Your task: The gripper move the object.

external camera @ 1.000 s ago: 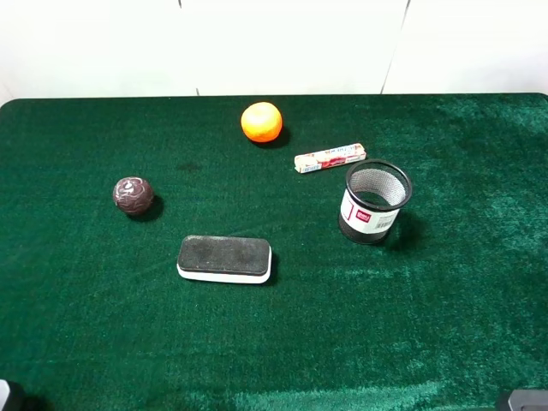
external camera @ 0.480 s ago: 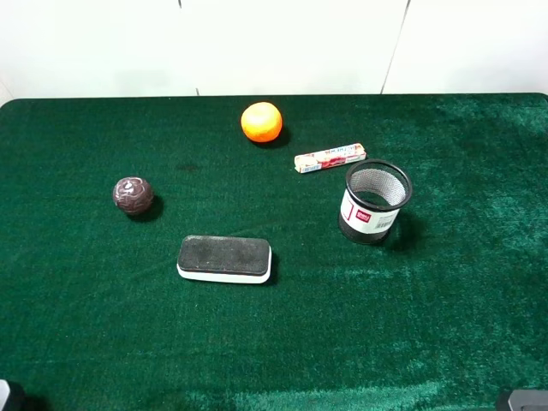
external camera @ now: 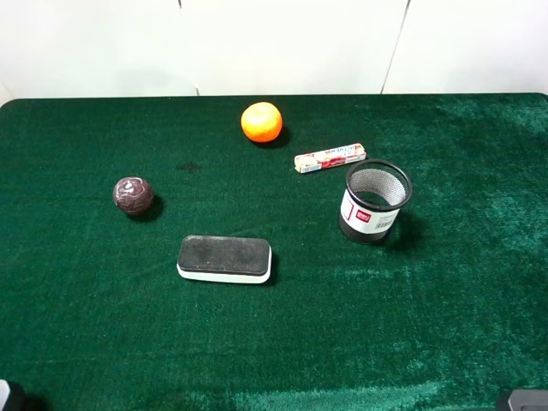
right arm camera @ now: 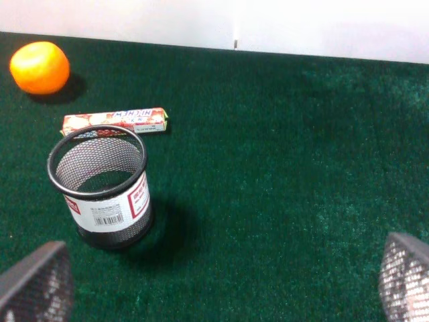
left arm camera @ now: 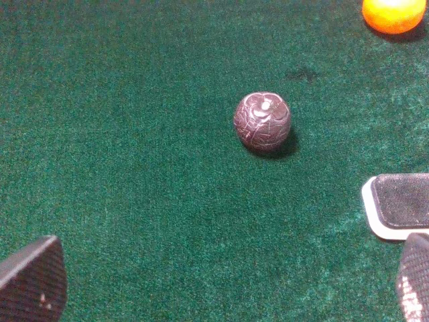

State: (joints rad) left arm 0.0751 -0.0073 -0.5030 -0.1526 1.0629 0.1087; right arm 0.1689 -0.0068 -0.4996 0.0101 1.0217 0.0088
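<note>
The orange fruit (external camera: 261, 122) sits on the green cloth at the back middle of the table. It also shows in the left wrist view (left arm camera: 393, 13) and in the right wrist view (right arm camera: 39, 67). My left gripper (left arm camera: 221, 288) is open and empty, raised at the near left, well short of the fruit. My right gripper (right arm camera: 221, 285) is open and empty at the near right, also far from it. In the high view only small bits of the arms show at the bottom corners.
A dark purple patterned ball (external camera: 133, 195) lies at the left. A black-and-white eraser block (external camera: 224, 259) lies in the middle front. A candy pack (external camera: 330, 157) and an upright black mesh cup (external camera: 375, 202) stand to the right of the fruit. A white wall runs behind the table.
</note>
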